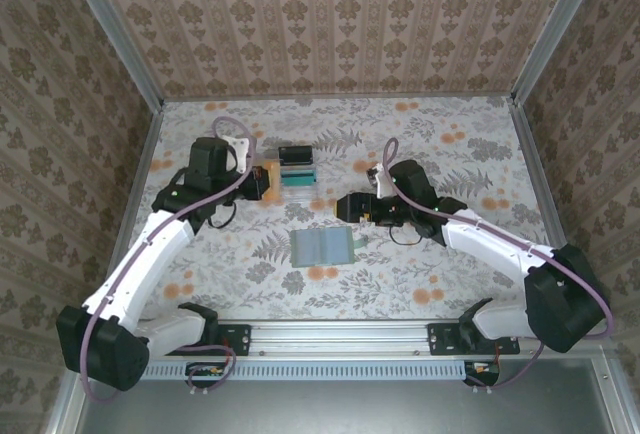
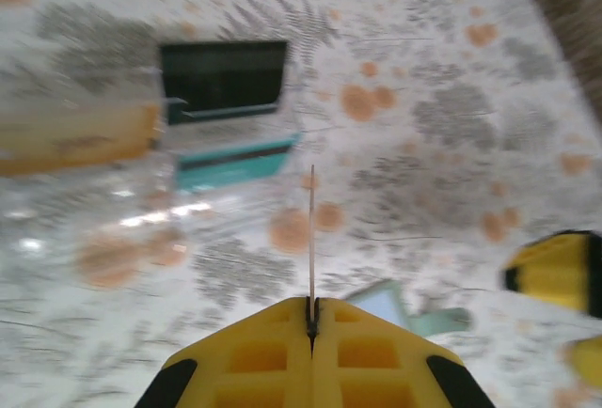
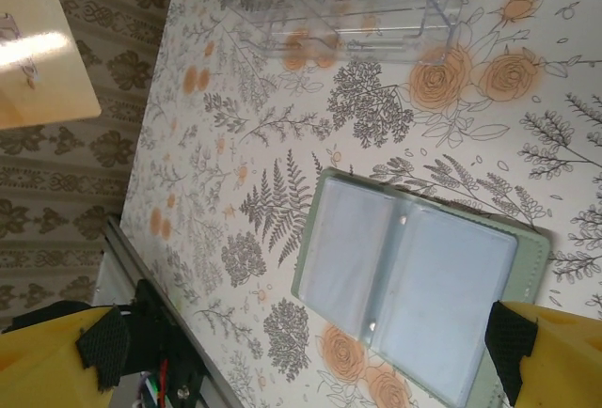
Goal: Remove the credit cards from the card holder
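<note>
1. Soft sage-green bifold card holder [image 1: 323,247] lies open and flat on the floral-printed table [image 1: 450,254]. It is the thing nearest the arm bases, roughly midway between the two arms. Its paler grey-green pockets [image 3: 414,295] face up.
2. Right gripper [image 1: 347,207] sits just beyond the holder's far right corner, with its yellow fingers spread wide and nothing between them. In the right wrist view one fingertip [image 3: 56,366] shows off each side of the open holder. Whether either touches it cannot be told.
3. Left gripper [image 1: 266,182] is farther back on the left side, fingers pressed together on a thin yellow-orange plastic credit card [image 2: 311,229]. The pinch is at the card's upper edge, and the card stands upright, edge-on in the left wrist view. In the right wrist view a pale orange card face with printed digits fills the upper left corner.
4. Clear plastic tray [image 3: 282,32] is farthest back, just beside the left gripper. It holds a teal card [image 2: 235,162] and a dark card [image 2: 224,79]. A blurred orange shape [image 2: 75,140] sits at the tray's left; what it is cannot be told.
</note>
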